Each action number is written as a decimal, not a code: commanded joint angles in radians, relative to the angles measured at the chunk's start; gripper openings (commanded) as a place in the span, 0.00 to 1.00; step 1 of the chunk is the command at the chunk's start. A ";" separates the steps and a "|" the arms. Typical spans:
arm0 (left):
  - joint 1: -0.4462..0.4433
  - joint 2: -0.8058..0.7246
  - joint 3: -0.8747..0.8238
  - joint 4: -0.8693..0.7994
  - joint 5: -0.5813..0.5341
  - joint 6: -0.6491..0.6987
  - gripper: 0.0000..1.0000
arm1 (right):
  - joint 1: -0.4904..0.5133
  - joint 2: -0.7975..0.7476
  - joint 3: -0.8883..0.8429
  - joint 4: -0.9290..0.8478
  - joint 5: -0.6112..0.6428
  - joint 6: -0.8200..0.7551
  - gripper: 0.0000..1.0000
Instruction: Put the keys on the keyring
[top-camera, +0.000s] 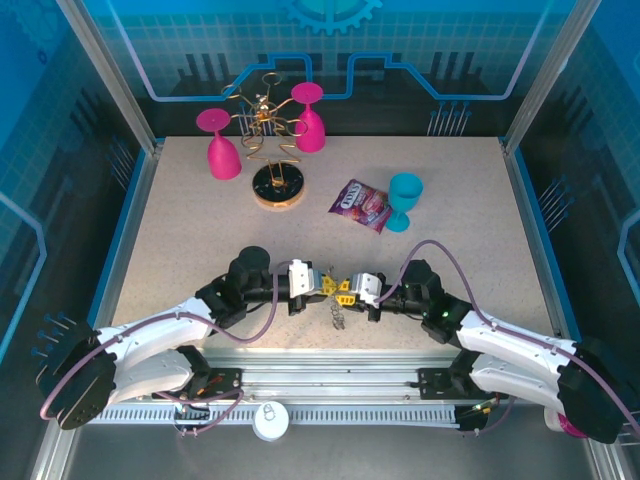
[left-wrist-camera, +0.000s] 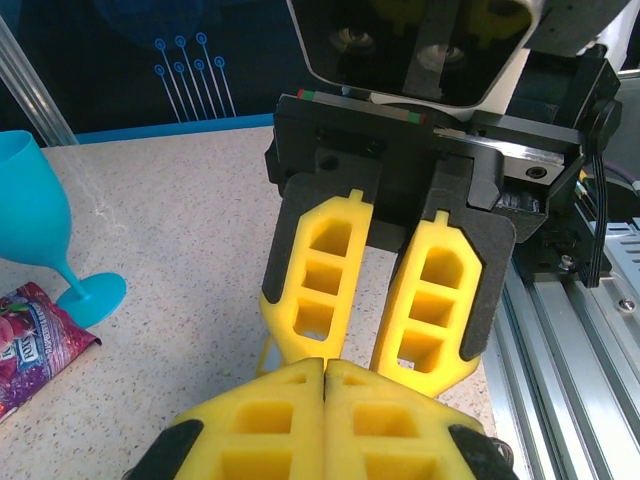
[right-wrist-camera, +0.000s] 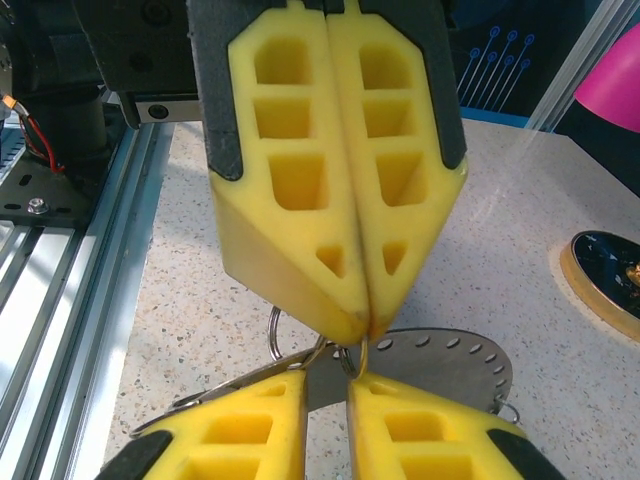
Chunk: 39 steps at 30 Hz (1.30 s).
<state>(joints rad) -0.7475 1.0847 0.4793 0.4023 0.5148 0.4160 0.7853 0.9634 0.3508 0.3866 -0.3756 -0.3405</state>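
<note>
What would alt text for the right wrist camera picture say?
The left gripper, yellow fingers pressed together, meets the right gripper tip to tip over a flat grey keyring with wire loops. A speckled table lies beneath.

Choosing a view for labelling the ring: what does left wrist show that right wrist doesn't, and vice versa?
Left wrist's extras: a teal goblet and a snack pouch, both at the frame's left edge.
Right wrist's extras: the grey keyring beneath where the fingers meet, wire loops at its rim; the wooden-rimmed stand base; a pink goblet.
Both: left fingers pressed shut, right fingers with a narrow gap, tip to tip; speckled tabletop; aluminium rail.
</note>
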 joint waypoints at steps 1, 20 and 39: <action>0.003 0.008 0.000 0.042 0.054 -0.016 0.00 | 0.012 -0.012 0.002 0.068 -0.015 0.016 0.18; 0.003 0.018 0.002 0.031 0.095 -0.002 0.00 | 0.011 -0.011 -0.002 0.098 -0.041 0.031 0.14; 0.002 -0.148 -0.030 -0.078 -0.113 -0.094 0.72 | 0.003 -0.016 -0.001 0.052 0.009 0.080 0.00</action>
<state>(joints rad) -0.7433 1.0195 0.4675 0.3782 0.4938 0.3607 0.7845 0.9726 0.3412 0.4381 -0.3996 -0.2623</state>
